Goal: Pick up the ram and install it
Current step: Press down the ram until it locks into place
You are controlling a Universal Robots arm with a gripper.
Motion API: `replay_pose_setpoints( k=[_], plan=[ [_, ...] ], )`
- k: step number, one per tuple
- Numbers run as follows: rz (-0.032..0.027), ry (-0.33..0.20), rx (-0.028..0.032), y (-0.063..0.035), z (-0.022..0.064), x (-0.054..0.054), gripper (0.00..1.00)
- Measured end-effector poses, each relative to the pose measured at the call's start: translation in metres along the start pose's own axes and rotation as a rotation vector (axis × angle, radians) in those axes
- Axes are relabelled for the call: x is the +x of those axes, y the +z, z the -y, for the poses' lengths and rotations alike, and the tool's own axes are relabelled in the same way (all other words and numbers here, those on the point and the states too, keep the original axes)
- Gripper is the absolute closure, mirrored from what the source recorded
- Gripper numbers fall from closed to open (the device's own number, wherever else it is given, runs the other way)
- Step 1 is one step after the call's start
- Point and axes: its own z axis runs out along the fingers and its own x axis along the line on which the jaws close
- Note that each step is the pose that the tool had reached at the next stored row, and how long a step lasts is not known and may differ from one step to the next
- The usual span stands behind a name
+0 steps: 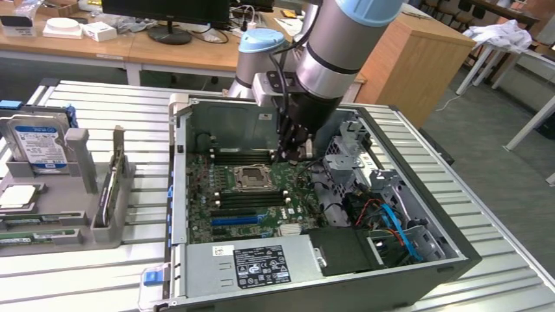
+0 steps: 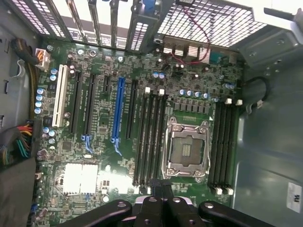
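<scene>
My gripper (image 1: 293, 151) hangs inside the open computer case (image 1: 182, 169), just above the motherboard (image 1: 227, 201). Its fingers (image 2: 152, 202) stand shut on nothing. The tips hover over the end of the black memory slots (image 2: 150, 137) that lie beside the empty CPU socket (image 2: 186, 147). A second bank of slots (image 2: 222, 142) lies on the socket's other side. In the exterior view the socket (image 1: 251, 174) sits a little toward the exterior view's left of the gripper.
A grey parts rack (image 1: 78, 195) with a hard drive (image 1: 39, 146) stands on the exterior view's left of the case. Inside the case are the power supply (image 1: 251, 263), a drive cage (image 1: 355, 146), blue and red cables (image 1: 390, 221) and a silver heatsink (image 2: 80, 177).
</scene>
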Motion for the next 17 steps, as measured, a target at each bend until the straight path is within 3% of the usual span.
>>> replay_pose_setpoints(
  k=[6, 12, 17],
  plan=[
    [-0.0239, 0.001, -0.0022, 0.0080, 0.0001, 0.002, 0.90],
    [-0.0387, 0.002, -0.0035, 0.0190, 0.0005, 0.002, 0.90],
    [-0.0451, 0.002, -0.0040, 0.0289, 0.0011, -0.001, 0.90]
  ],
)
